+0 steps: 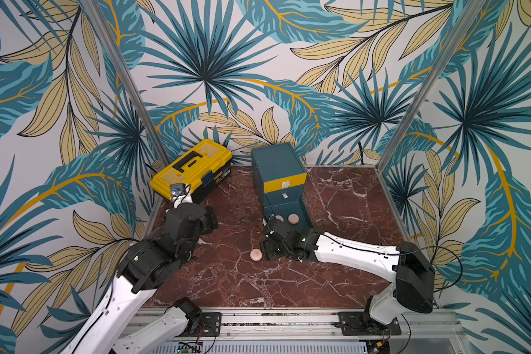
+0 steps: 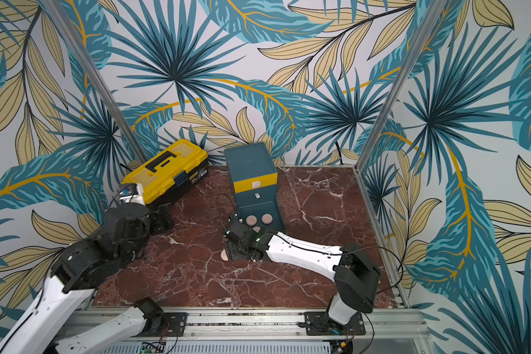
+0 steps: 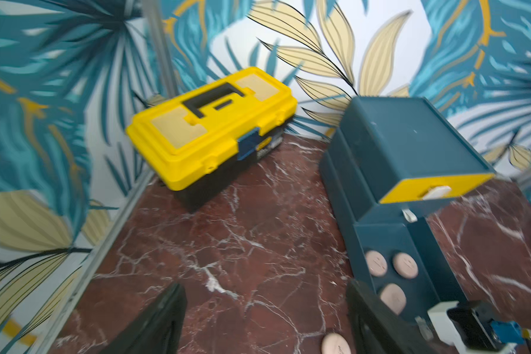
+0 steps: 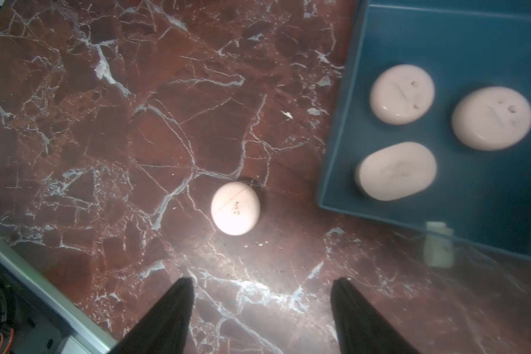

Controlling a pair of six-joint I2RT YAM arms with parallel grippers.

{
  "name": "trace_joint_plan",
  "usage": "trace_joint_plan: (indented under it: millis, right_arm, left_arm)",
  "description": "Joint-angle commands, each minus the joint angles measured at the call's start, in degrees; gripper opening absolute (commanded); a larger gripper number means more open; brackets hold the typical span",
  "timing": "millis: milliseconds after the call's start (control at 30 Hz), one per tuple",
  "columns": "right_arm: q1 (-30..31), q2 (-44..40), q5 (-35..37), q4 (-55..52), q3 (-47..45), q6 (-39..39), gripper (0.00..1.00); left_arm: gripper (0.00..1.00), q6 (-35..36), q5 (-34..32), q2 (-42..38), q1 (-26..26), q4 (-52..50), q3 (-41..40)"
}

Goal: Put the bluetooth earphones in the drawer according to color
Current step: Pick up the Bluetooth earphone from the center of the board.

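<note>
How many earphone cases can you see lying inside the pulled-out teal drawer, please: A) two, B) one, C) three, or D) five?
C: the right wrist view shows three pink cases inside the teal drawer, while a fourth case lies outside it on the marble table.

Right arm (image 1: 350, 249) covers the front edge of the open bottom drawer (image 1: 302, 211) in both top views; one pink case (image 2: 257, 229) inside barely peeks out; loose pink case (image 2: 223, 255) half hidden; drawer cut off and blurred in right wrist view.
</note>
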Motion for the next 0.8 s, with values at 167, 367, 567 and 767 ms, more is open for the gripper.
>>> trace_joint_plan:
  millis: [167, 367, 567, 767]
  right_arm:
    - [1.3, 11.9, -2.3, -3.2, 9.3, 0.7, 0.79]
    - [1.4, 17.3, -2.5, -6.0, 12.8, 0.9, 0.82]
    - [1.4, 21.4, -3.2, -8.8, 15.2, 1.4, 0.85]
    - [1.4, 24.4, -4.2, -9.5, 17.1, 1.5, 0.87]
  left_arm:
    - [0.86, -5.7, -10.4, -5.0, 1.3, -11.1, -0.7]
    - [0.87, -5.2, -9.9, -5.0, 1.5, -11.5, -1.1]
    - [0.87, -4.8, -8.8, -4.5, 1.7, -11.0, -1.6]
    - [0.87, -4.4, -8.0, -4.3, 1.9, -10.2, -2.2]
